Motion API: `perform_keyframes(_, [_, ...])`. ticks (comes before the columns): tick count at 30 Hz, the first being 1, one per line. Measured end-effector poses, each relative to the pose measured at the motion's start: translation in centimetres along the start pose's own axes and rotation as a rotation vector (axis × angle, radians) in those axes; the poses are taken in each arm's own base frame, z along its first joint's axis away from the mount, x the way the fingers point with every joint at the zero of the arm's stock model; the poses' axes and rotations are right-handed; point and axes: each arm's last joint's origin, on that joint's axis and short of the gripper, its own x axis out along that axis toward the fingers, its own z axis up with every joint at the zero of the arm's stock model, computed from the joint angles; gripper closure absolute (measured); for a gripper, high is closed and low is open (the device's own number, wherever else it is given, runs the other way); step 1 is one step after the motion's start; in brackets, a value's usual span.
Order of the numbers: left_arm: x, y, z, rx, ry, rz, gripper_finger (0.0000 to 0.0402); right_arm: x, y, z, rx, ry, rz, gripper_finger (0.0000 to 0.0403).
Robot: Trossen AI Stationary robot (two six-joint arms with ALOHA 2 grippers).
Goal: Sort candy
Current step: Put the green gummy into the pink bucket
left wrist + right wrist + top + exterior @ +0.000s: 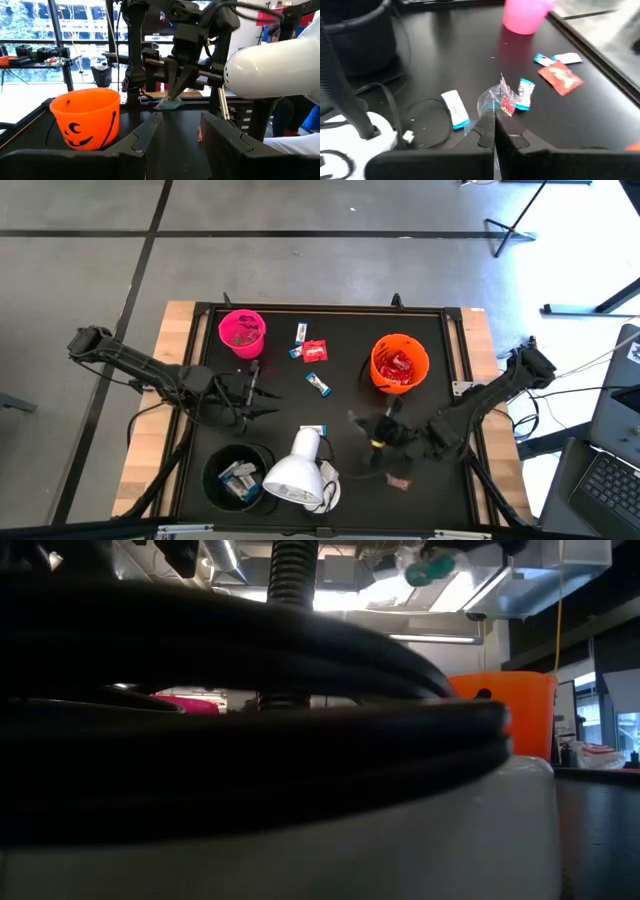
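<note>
A black mat (330, 410) is laid over a wooden table (176, 315) on a grey floor. The orange cup (400, 364) serves as landmark. Just below it in the high view, the right gripper (493, 122) is closed on a clear crinkly candy (496, 100), lifted off the mat. The left gripper (262, 395) is held well to the cup's left, fingers parted and empty. Loose candy (310, 352) is scattered between the orange cup and a pink cup (242, 332). A white lamp head (297, 470) and a black cup (238, 477) are placed farther away. Large windows (65, 30) are seen behind the cup.
</note>
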Motion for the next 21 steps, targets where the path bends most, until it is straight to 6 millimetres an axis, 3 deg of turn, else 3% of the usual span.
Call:
perform_keyframes(9, [0.0,0.0,0.2,0.004,-0.016,-0.001,0.0276,2.3,-1.6,2.4,-0.04,0.021,0.133,0.0402])
perform_keyframes(21, [0.0,0.0,0.1,0.005,-0.014,-0.001,0.0276,4.9,-4.4,4.0,-0.064,0.047,0.153,0.0402])
